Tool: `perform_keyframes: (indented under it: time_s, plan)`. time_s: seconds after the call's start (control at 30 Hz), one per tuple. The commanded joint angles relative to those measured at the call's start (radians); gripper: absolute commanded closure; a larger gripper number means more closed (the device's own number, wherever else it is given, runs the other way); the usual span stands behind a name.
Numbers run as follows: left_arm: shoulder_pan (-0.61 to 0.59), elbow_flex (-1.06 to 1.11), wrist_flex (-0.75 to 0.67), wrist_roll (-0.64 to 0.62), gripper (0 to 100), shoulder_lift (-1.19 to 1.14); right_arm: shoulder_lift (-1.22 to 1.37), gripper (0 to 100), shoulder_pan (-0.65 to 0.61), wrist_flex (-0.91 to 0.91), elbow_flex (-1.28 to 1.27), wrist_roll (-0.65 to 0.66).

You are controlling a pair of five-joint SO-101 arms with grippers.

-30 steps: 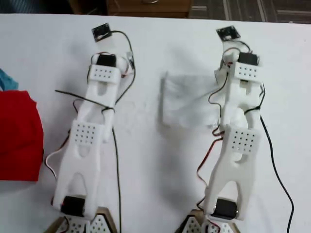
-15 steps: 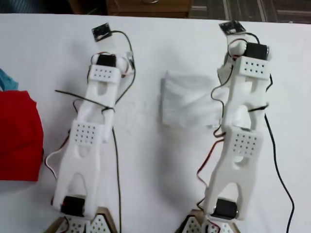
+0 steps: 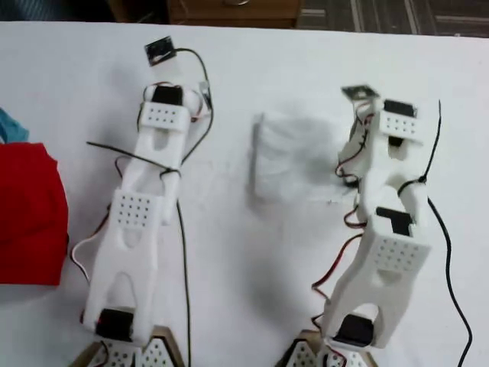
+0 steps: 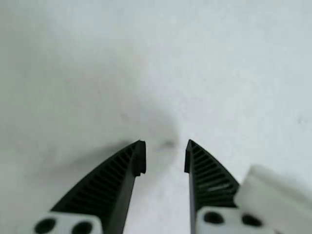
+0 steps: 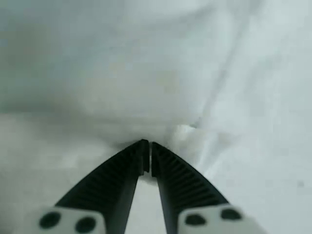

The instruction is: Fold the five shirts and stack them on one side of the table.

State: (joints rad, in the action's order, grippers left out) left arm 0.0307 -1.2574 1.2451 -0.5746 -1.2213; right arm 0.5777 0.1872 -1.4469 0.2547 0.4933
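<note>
Two arms over a tabletop [image 3: 229,252], one white shirt [image 3: 294,157] between them.
The right tool [image 5: 147,156] is almost closed, pinching the white shirt's edge near the middle of the tabletop. The left tool [image 4: 163,158] stands narrowly open over bare tabletop. One red shirt [image 3: 27,214] lies at the left edge.

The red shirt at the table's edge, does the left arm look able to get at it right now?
Probably yes. The red shirt lies on bare table beside the left arm, with nothing between them, and the left gripper is open and empty. The arm would have to swing sideways.
</note>
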Motion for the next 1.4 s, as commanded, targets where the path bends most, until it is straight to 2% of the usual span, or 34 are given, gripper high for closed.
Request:
perform_keyframes:
  time_s: [0.0,0.2,0.67,0.73,0.83,0.9,1.13,1.37]
  plan:
    - [0.012,-0.013,-0.008,-0.009,85,0.018,0.007,97.9,0.008,0.01,-0.069,0.009]
    - [0.012,-0.013,-0.008,-0.009,85,0.018,-0.033,97.9,0.012,-0.039,-0.138,0.008]
    - [0.012,-0.013,-0.006,-0.008,85,0.018,-0.292,97.2,0.01,-0.097,0.14,0.009]
    - [0.012,-0.013,-0.005,-0.008,85,0.018,-0.285,93.3,0.012,-0.097,0.163,0.009]
    - [0.012,-0.013,-0.005,-0.008,85,0.02,-0.216,80.3,0.007,-0.093,0.172,0.009]
    - [0.012,-0.013,-0.003,-0.008,85,0.02,-0.147,75.0,0.008,-0.058,0.172,0.003]
    - [0.048,-0.013,0.015,0.091,85,0.026,0.076,74.2,0.033,0.036,0.315,-0.002]
    - [0.052,-0.013,0.015,0.091,85,0.026,0.371,74.1,0.018,0.001,0.612,-0.137]
